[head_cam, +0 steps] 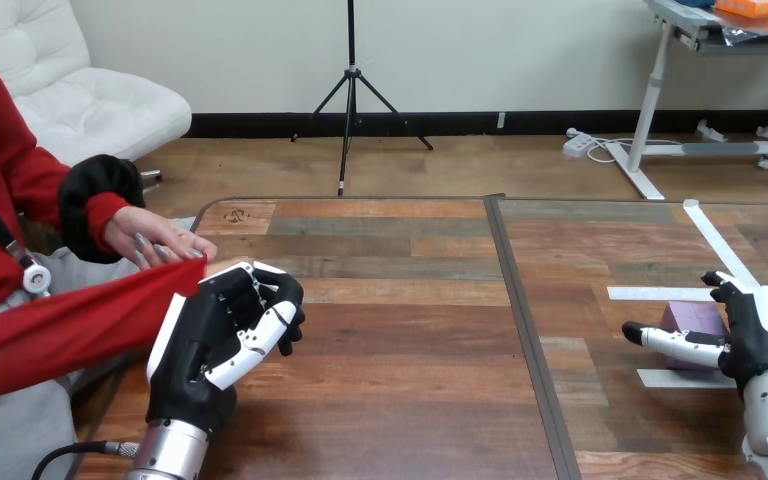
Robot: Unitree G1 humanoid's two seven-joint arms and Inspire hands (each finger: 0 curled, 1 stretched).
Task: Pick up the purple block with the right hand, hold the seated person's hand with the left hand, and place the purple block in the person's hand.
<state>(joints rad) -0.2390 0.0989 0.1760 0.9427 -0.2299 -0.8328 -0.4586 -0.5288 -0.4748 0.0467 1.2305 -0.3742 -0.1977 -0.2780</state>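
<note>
The purple block (693, 318) was seen on the desk (410, 400), not yet lifted, flanked by the open right hand (755, 335), while whether the left hand (200, 350) gripped anything at the person's red sleeve (80, 325) could not be told.

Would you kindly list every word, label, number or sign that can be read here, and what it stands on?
No text can be read.
Dark mark on the wooden table, near its far left corner: too small to read.
Purple block: no print visible.
White tape strips: blank.
</note>
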